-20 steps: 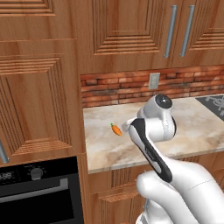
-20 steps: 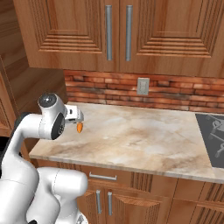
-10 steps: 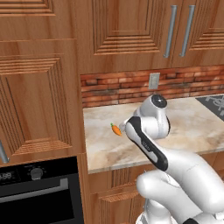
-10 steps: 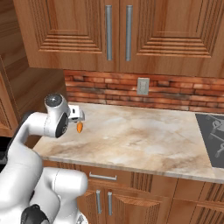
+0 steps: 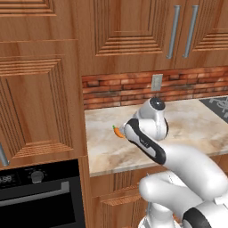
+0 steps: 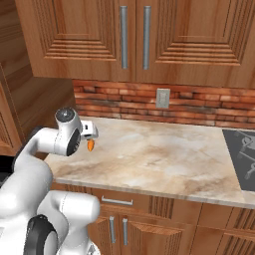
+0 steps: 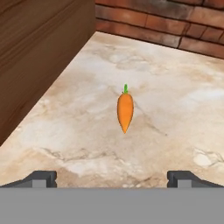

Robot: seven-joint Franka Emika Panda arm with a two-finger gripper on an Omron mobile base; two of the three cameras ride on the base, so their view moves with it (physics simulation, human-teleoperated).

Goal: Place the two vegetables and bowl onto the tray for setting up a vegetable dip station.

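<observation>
A small orange carrot [image 7: 125,110] with a green top lies on the marble counter [image 7: 175,122], its tip pointing toward me. It also shows at the counter's left end, beside my hand: carrot [image 5: 118,132], carrot [image 6: 90,146]. My gripper [image 7: 113,178] hovers a little short of it and above the counter. It is open, its fingertips [image 7: 41,177] set wide apart with nothing between them. The bowl and the tray are out of view.
A wooden cabinet side [image 7: 39,52] walls off the counter just left of the carrot, and a brick backsplash [image 7: 175,30] runs behind it. A grey stovetop panel [image 6: 241,154] lies at the counter's right end. An oven [image 5: 40,196] sits below left.
The arm has eased a little closer to the carrot. The jaws have stayed wide apart and the carrot has not moved.
</observation>
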